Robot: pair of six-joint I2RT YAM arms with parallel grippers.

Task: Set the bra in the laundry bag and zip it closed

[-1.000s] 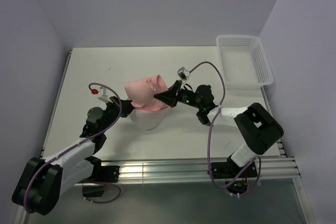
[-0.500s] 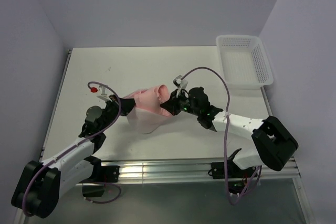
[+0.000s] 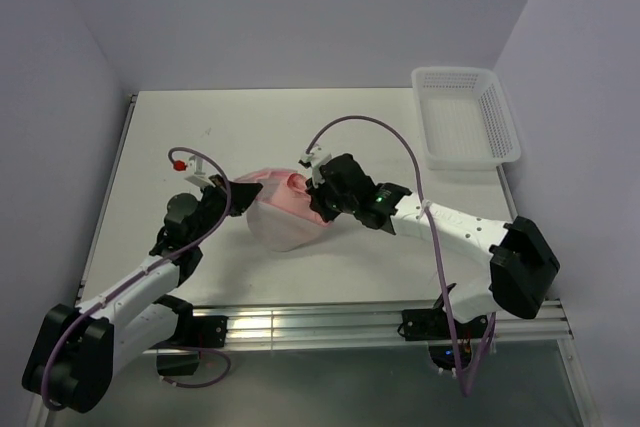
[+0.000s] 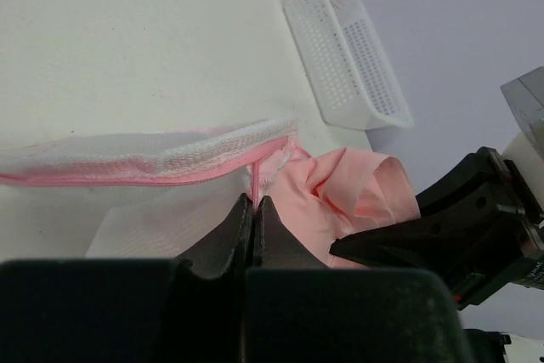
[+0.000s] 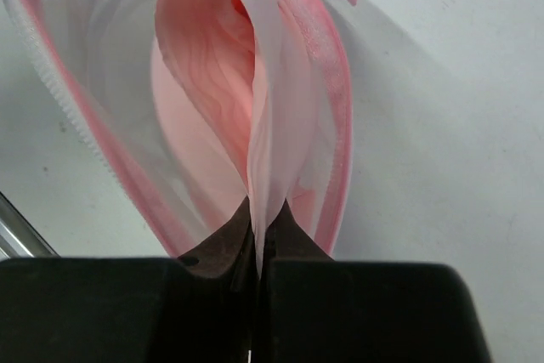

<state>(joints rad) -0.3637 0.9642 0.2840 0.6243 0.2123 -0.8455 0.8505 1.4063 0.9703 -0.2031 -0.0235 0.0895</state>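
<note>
Pale lilac walls (image 3: 300, 7), white table (image 3: 290, 122)

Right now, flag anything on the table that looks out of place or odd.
Nothing is spilled or broken. The bra is only partly inside the bag: a bunched fold sticks out of its open mouth, pinched by the right hand.
</note>
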